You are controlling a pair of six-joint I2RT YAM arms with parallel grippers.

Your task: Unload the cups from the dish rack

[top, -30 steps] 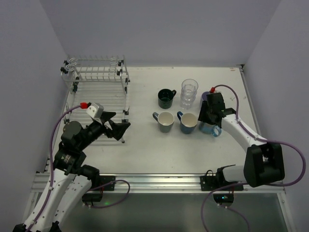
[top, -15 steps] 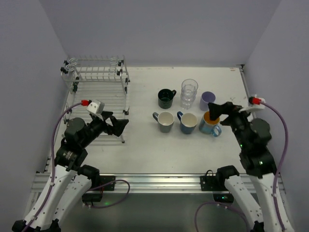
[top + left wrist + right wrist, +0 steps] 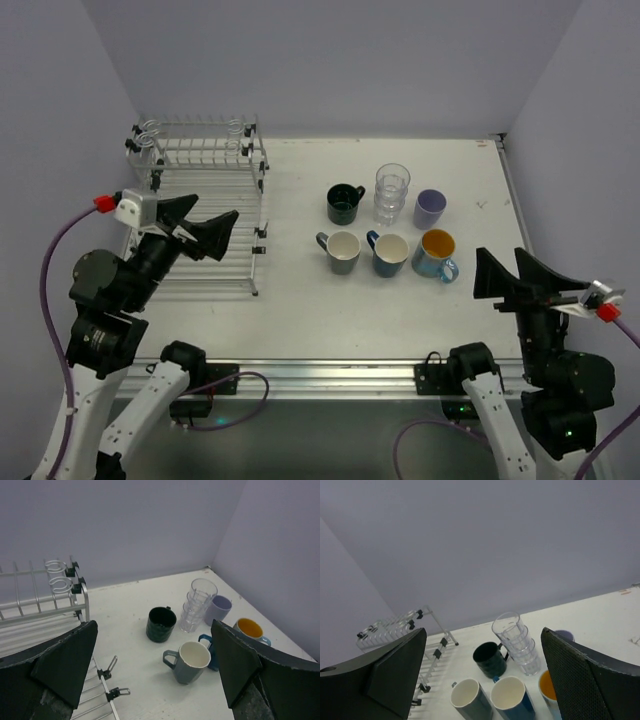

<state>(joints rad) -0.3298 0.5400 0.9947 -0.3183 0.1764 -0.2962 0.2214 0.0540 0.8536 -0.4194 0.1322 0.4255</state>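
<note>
Both arms hang raised and empty-handed. The left gripper, jaws spread wide, hovers above the dish rack; the right gripper, as wide, is the nearer to the cups. These stand upright on the white table, right of the rack: dark green mug, stacked glass tumblers and lavender cup behind; grey mug, blue mug and orange-lined mug in front. The rack looks bare, so the unloading appears finished. Plain lilac walls close in the table.
</note>
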